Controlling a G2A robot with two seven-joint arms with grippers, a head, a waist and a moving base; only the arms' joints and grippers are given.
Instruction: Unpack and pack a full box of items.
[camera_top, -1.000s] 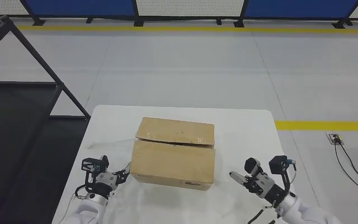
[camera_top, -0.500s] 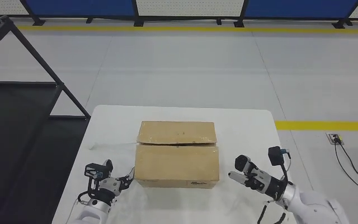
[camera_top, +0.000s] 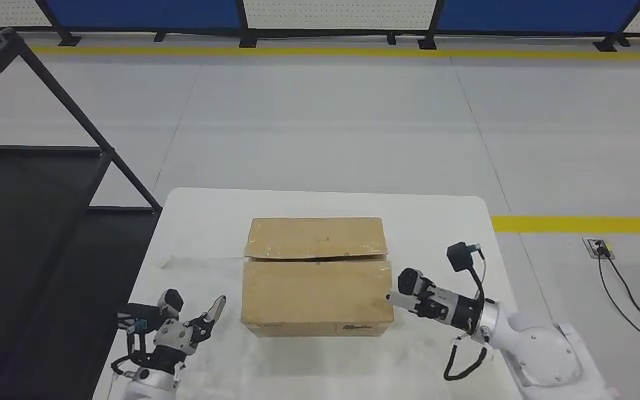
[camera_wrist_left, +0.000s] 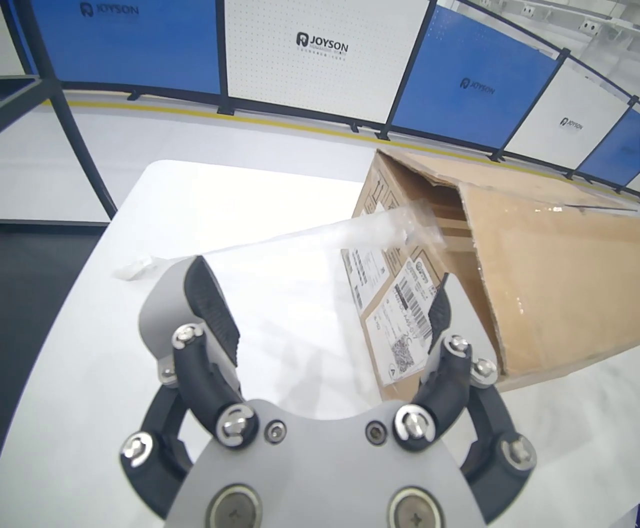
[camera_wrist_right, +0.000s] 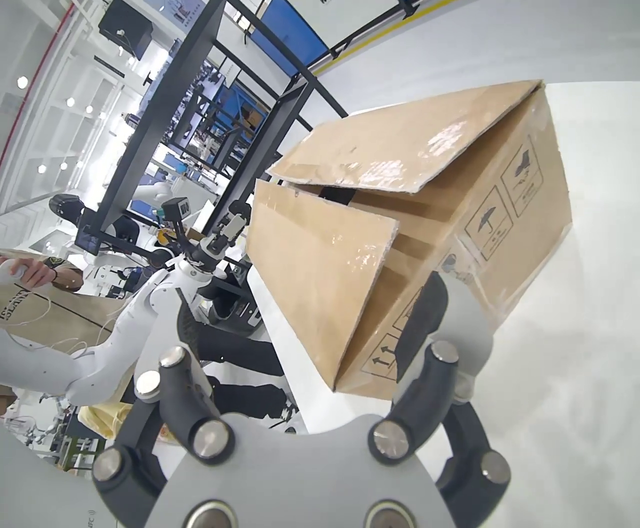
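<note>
- Black ribbed pads line the left fingers (camera_wrist_left: 210, 300), which are spread wide with nothing between them.
- Those fingers sit low at the near left corner of the white surface (camera_top: 200, 225), pointing toward the box and apart from it.
- Beyond them a clear plastic strip (camera_wrist_left: 300, 240) runs from the upper edge of the box's left end out across the surface, and its far tip lies crumpled there.
- The right fingers (camera_wrist_right: 422, 320) are likewise parted and grip nothing. The lower near corner of the box's right end sits in the gap between them.
- One dark pad lies against that end panel or just beside it; I cannot tell whether it touches.
- The cardboard box (camera_top: 315, 280) rests flat in the middle of the surface, its long side running left to right between the two arms.
- Its two top flaps are folded down but not sealed. The far flap rides slightly raised, and the right wrist view shows a dark gap along the seam.
- Glossy tape covers patches of the flaps.
- White labels (camera_wrist_left: 400, 320) with barcodes are stuck on the left end, and black handling symbols (camera_wrist_right: 505, 200) are printed on the right end.
- Around the surface lies a pale grey floor crossed by a yellow line (camera_top: 560, 223).
- Blue and white panels (camera_top: 140, 12) stand along the far side, and a black metal frame (camera_top: 60, 130) stands at the left.
</note>
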